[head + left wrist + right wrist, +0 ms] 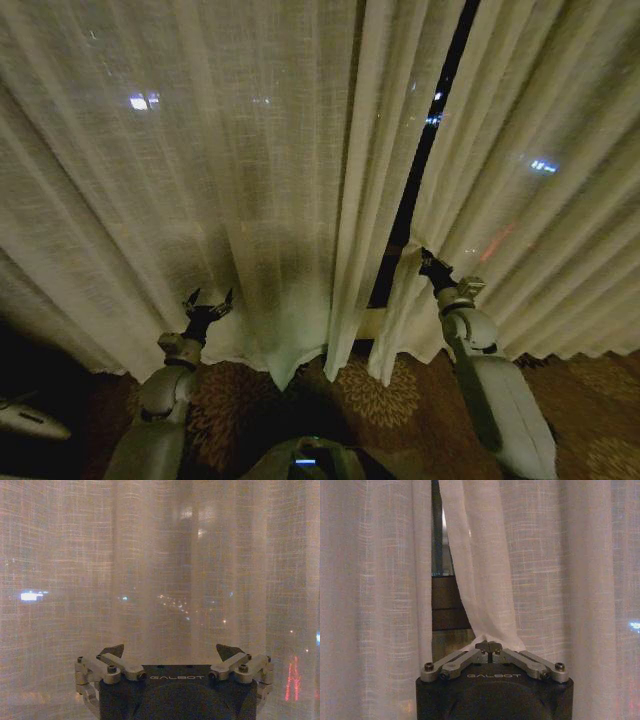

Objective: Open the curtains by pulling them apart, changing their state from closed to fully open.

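Right gripper [489, 646] fingers clench the right curtain's [540, 200] inner edge beside the dark gap [425, 150]; left gripper [207, 303] released before left curtain [200, 150]; should pull outward steadily.

We saw only a narrow dark gap [425, 150] between the two curtains [200, 180]. The right gripper [424, 259] pinched the right panel's edge beside it; pleated cloth hung across the spread left gripper [207, 302].

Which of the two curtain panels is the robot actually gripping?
The right curtain panel: the right gripper pinches its inner edge. The open left gripper holds none of the left panel.
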You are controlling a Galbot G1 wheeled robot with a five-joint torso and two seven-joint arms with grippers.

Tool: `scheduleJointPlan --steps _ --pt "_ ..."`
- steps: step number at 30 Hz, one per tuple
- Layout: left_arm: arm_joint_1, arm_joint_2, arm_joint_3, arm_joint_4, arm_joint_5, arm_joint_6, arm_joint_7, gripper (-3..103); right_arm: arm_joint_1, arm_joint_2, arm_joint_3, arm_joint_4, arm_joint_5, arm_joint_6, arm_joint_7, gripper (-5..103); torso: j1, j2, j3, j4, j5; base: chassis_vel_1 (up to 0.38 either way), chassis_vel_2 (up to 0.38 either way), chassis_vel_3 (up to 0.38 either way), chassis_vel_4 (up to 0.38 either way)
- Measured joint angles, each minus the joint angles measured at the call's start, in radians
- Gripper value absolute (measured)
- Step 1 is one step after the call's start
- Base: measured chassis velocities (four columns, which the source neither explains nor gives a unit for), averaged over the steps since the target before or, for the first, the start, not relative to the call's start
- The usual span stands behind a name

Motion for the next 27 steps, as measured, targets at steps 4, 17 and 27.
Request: scheduleJointPlan --steps 4,17,27 --pt "-0.004 0.001 0.001 0.005 0.000 0.000 0.001 100 -0.011 0.000 0.005 0.004 0.000 -0.002 0.000 0 0.000 0.000 0.000 0.0000 0.0000 0.000 0.000 0.000 0.000" --pt "-0.002 0.002 0.003 0.013 0.000 -0.010 0.003 100 -0.044 0.003 0.023 0.013 0.001 -0.003 -0.006 0 0.000 0.000 0.000 0.0000 0.0000 0.000 0.000 0.000 0.000" --pt "-0.003 0.003 0.004 0.011 0.000 -0.010 0.004 100 -0.078 0.007 0.046 0.026 0.004 0.000 -0.010 0 0.000 0.000 0.000 0.0000 -0.0001 0.001 -0.015 0.003 0.019"
